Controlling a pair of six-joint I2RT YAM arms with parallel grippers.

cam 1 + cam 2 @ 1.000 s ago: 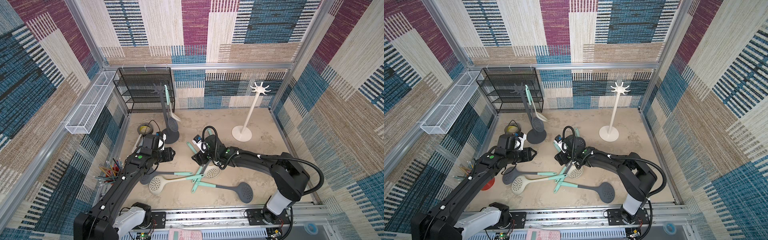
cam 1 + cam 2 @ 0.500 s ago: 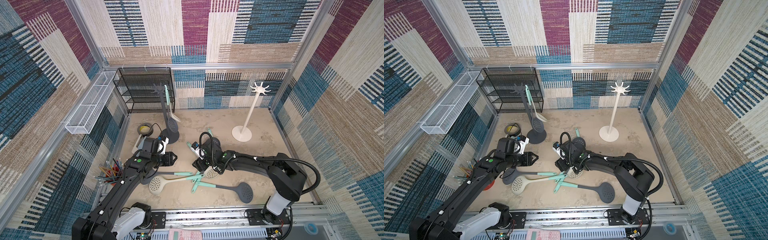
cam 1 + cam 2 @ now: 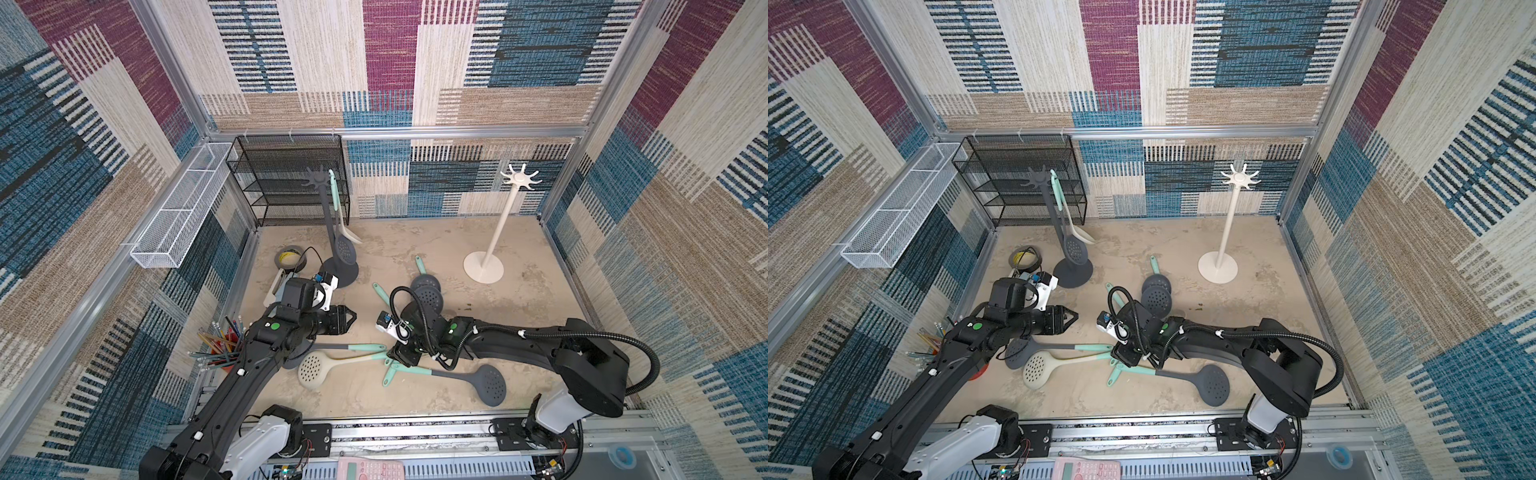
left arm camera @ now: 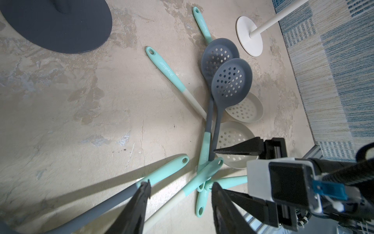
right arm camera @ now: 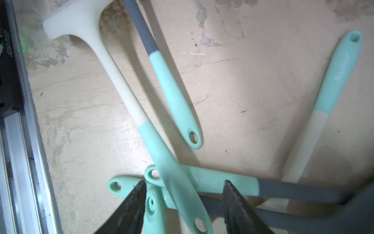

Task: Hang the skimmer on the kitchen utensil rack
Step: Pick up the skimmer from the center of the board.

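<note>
1. The cream skimmer (image 3: 314, 368) lies on the table (image 3: 419, 245), its mint handle (image 5: 162, 150) between the parted jaws of your right gripper (image 5: 185, 182), not yet pinched.
2. Your left gripper (image 3: 350, 321) gapes empty.
3. It looks light, rubbery and probably bendy, so grip the handle short of its hole.

A black mesh shelf (image 3: 291, 183) stood against the back wall, and a white wire basket (image 3: 178, 208) hung on the left wall beside it. A roll of tape (image 3: 297, 264) lay in front of the shelf. A cup of pencils (image 3: 222, 347) stood at the left edge, and a pink calculator (image 3: 370, 469) lay by the front rail.
</note>
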